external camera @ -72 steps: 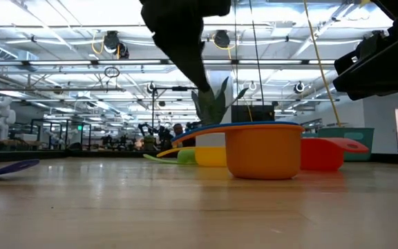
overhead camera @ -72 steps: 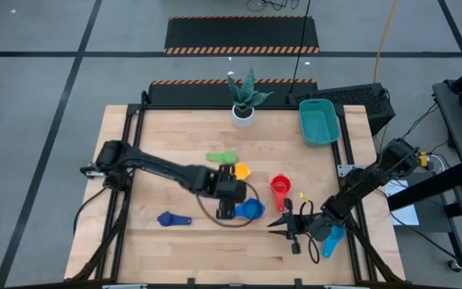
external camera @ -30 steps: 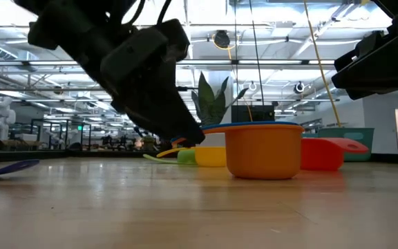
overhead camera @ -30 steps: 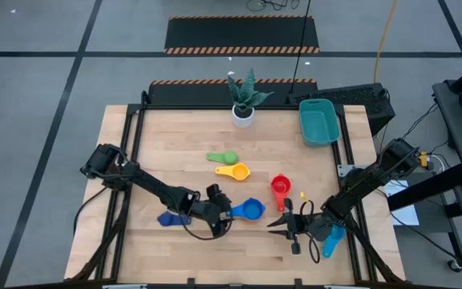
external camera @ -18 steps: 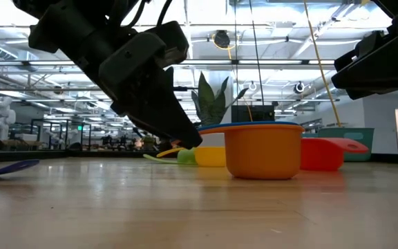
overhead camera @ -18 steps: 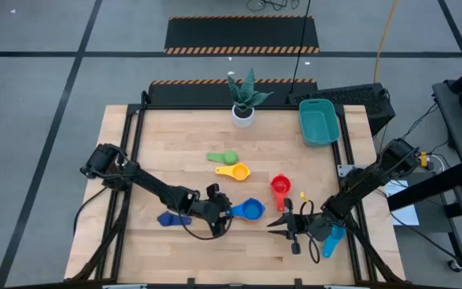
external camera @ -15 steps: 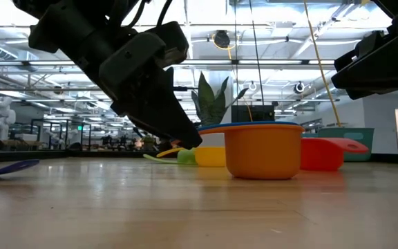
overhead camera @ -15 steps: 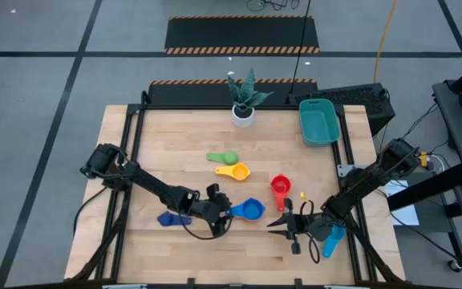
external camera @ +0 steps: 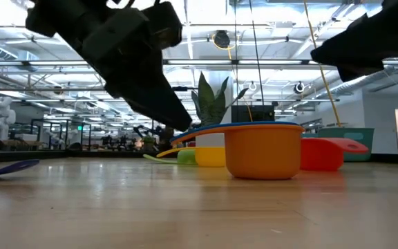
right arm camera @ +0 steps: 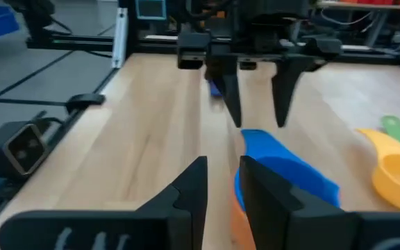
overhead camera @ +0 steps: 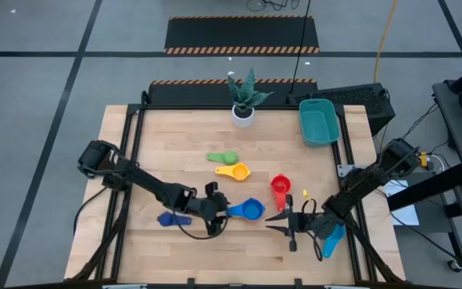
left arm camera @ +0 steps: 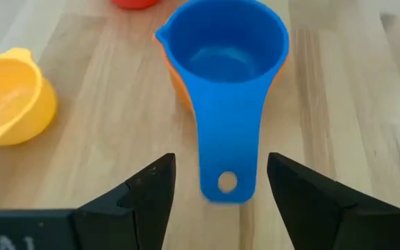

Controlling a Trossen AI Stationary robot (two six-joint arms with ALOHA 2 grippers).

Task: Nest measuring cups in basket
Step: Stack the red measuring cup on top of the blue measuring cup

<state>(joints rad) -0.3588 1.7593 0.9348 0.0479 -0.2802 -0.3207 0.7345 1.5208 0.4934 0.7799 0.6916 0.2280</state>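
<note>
Blue measuring cup (overhead camera: 249, 210) nested in an orange cup (external camera: 264, 151), handle pointing at left gripper (overhead camera: 214, 213), fingers parted astride the handle tip without touching, right gripper (overhead camera: 280, 224) slightly open, empty

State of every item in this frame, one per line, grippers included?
Left gripper: open, straddling the blue cup's handle.
Right gripper: nearly shut, empty, right of the cups.
Blue cup: upright, nested in orange cup.
Yellow cup, red cup, green cup: loose on table.
Basket: empty.
</note>
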